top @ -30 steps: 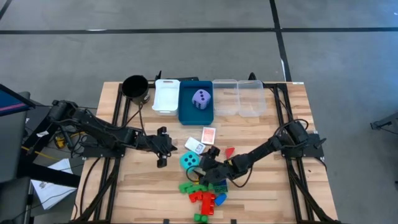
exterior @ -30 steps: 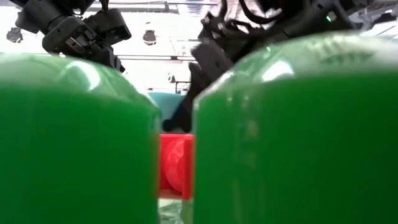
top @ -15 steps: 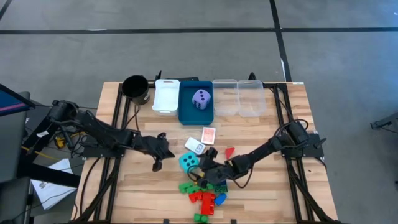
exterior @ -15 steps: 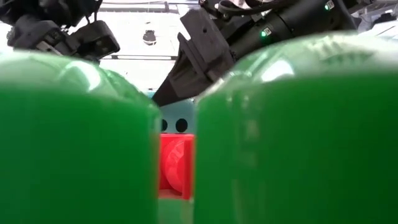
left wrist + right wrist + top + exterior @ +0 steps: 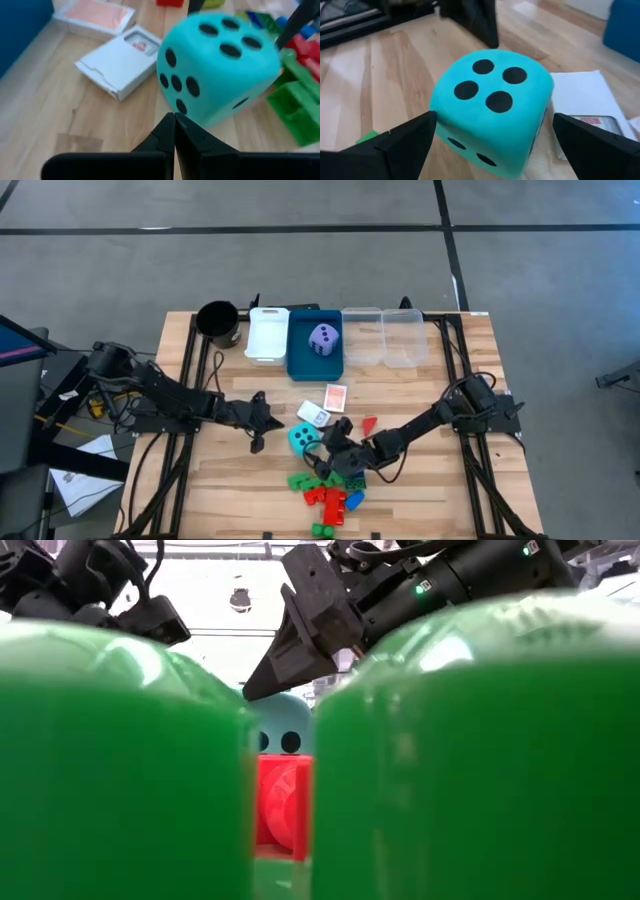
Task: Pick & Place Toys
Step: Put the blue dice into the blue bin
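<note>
The cyan die sits on the wooden table, four dots up in the right wrist view. My right gripper is open, reaching from the table's right, with one finger on each side of this die. My left gripper is shut and low, pointing at the die from the table's left, its tips a short way from it. The lavender die lies in the blue tray. Two card packs lie flat beyond the cyan die. Coloured bricks are piled near the front edge. My right gripper's fingers stand close beside the cyan die's two opposite side faces, coming slanting down from the table's right. I cannot tell whether they touch it. The die rests on the table.
A black cup, a white tray and two clear trays line the far edge beside the blue tray. Two green bricks fill most of the low view, with a red one between them.
My left gripper has sunk toward the table and tipped down toward the cyan die, staying shut. My right gripper has rolled about its own line while staying in place around the die, still open.
</note>
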`<state>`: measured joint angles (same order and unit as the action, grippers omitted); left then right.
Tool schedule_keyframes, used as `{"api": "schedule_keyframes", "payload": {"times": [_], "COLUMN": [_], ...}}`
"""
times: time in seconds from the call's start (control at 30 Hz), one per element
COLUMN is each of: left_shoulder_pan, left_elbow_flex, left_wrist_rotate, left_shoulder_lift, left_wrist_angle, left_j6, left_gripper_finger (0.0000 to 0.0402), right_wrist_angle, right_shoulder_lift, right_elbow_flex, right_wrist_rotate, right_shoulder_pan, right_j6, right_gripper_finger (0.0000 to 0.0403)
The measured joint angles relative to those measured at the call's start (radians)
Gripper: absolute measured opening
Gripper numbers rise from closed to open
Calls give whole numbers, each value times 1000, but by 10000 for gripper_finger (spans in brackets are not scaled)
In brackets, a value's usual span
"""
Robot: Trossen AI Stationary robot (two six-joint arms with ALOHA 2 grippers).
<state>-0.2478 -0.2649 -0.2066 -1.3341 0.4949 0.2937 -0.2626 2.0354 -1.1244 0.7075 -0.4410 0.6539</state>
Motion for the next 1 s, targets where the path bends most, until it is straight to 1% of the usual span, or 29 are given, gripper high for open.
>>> {"api": "schedule_keyframes", "payload": {"times": [0.13, 0.2, 0.37, 0.57, 0.67, 0.8, 0.9, 1.0], "left_shoulder_pan": [0, 0, 0, 0, -10, -37, -67, -99], "left_elbow_flex": [-2, -12, -42, -63, -63, -64, -64, -64], "left_wrist_rotate": [0, 2, 63, 109, 109, 109, 109, 104], "left_shoulder_lift": [-120, -173, -258, -276, -276, -276, -276, -276], "left_wrist_angle": [102, 149, 223, 226, 227, 230, 245, 282], "left_j6": [-6, -7, -8, 2, 28, 82, 123, 152], "left_gripper_finger": [0, 0, 0, 0, 0, 0, 0, 0], "right_wrist_angle": [0, 5, 68, 146, 161, 160, 184, 211], "right_shoulder_lift": [0, 0, 0, -3, -3, -2, -2, -2], "right_elbow_flex": [0, 0, 0, -2, -2, -2, -23, -61], "right_wrist_rotate": [53, 58, 60, 61, 74, 113, 117, 111], "right_shoulder_pan": [-18, -26, -37, -59, -77, -103, -110, -114], "right_j6": [50, 78, 180, 292, 323, 324, 311, 266], "right_gripper_finger": [395, 395, 395, 395, 395, 395, 395, 395]}}
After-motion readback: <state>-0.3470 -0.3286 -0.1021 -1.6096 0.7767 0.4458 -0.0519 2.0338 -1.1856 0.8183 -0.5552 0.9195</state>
